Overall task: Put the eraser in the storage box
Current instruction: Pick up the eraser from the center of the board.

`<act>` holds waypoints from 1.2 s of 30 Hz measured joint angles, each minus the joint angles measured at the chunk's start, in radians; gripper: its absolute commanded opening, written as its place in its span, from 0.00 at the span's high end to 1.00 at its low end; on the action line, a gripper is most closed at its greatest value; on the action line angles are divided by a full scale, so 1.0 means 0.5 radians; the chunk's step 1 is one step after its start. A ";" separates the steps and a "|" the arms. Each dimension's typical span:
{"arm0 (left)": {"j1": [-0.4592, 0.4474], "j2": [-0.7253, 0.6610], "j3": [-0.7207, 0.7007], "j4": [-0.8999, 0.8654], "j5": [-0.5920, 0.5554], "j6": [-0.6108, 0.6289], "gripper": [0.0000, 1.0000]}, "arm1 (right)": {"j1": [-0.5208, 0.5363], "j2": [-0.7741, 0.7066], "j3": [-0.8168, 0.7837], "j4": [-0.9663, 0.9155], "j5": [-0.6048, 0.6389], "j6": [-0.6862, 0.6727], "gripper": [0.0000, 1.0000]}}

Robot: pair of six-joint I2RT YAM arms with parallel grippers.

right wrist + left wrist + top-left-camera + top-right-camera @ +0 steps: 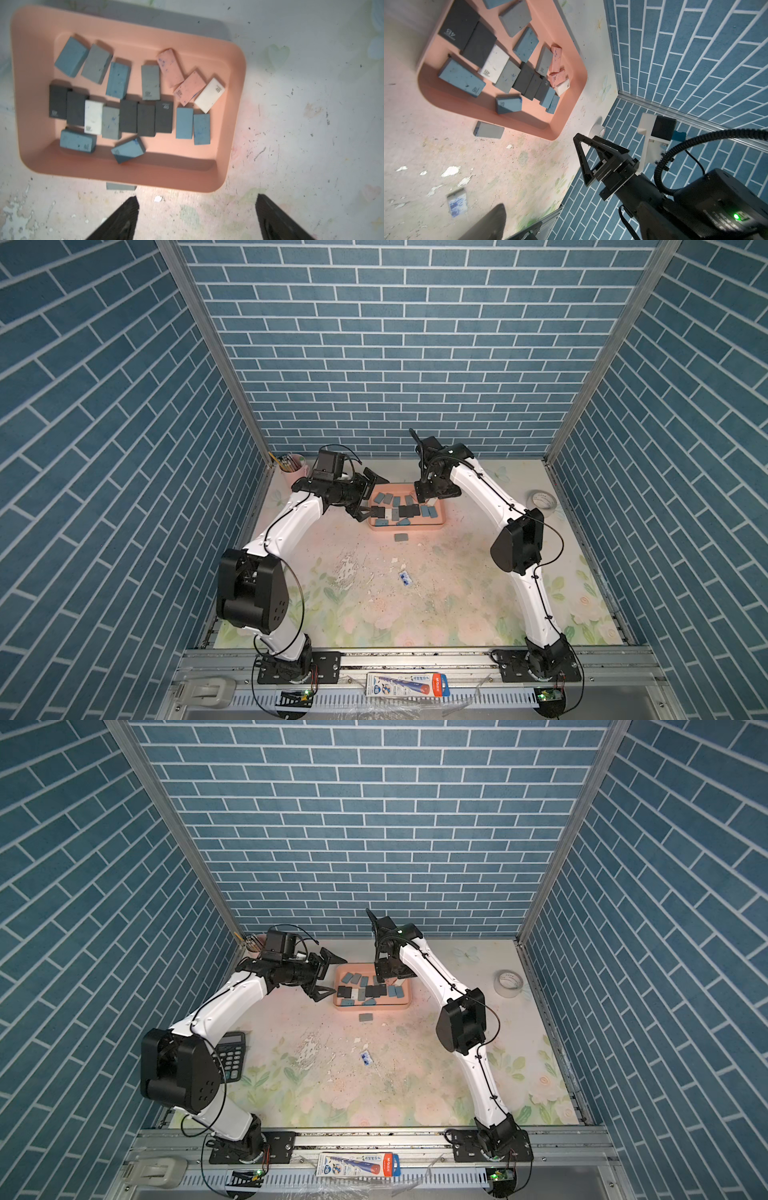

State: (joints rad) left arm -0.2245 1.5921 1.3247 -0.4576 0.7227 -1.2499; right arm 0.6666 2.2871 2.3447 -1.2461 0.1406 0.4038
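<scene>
A lone grey eraser [400, 537] lies flat on the desk [457, 572], just outside the near rim of the salmon-pink storage box [415, 527]. It is close to the rim, but whether it touches it cannot be told. In both top views its long axis runs 3 to 9 o'clock, parallel to that rim. The box already holds a crowd of blue, grey, black, pink and white erasers.

The left gripper [378, 496] hangs over the box's 9 o'clock edge with its fingers spread wide and nothing between them. From there the stray eraser sits at about 5 o'clock. The right gripper [197, 216] is poised above the box toward its 2 o'clock corner, which puts the eraser at about 7 o'clock. In the right wrist view its two black fingers [122, 218] stand well apart and hold nothing, and only a sliver of the grey eraser [121, 186] peeps out past the box's rim.

The two arms look nearly equal in reach. The left arm's lower finger seems slightly nearer, and the left wrist view shows the eraser [489, 129] unobstructed. Either arm would probably need its fingers across the eraser's short side.

A small blue-and-white item [405, 578] lies farther out on the desk at 6 o'clock, too blurred to name.
</scene>
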 measured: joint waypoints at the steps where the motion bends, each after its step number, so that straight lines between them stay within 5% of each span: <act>1: 0.015 -0.028 -0.030 0.002 0.002 -0.019 0.00 | 0.037 -0.037 -0.063 0.018 0.002 0.012 0.03; 13: 0.153 -0.243 -0.275 0.262 0.000 -0.399 0.00 | 0.408 -0.355 -0.759 0.324 0.004 0.156 0.02; 36: 0.241 -0.209 -0.346 0.447 0.000 -0.613 0.00 | 0.475 0.098 -0.780 0.757 0.005 0.492 0.19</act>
State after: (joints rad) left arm -0.1040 1.4876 1.1515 -0.2340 0.7227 -1.5566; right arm 0.9043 2.3363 1.9545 -0.8677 0.1429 0.6498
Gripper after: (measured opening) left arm 0.995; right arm 0.835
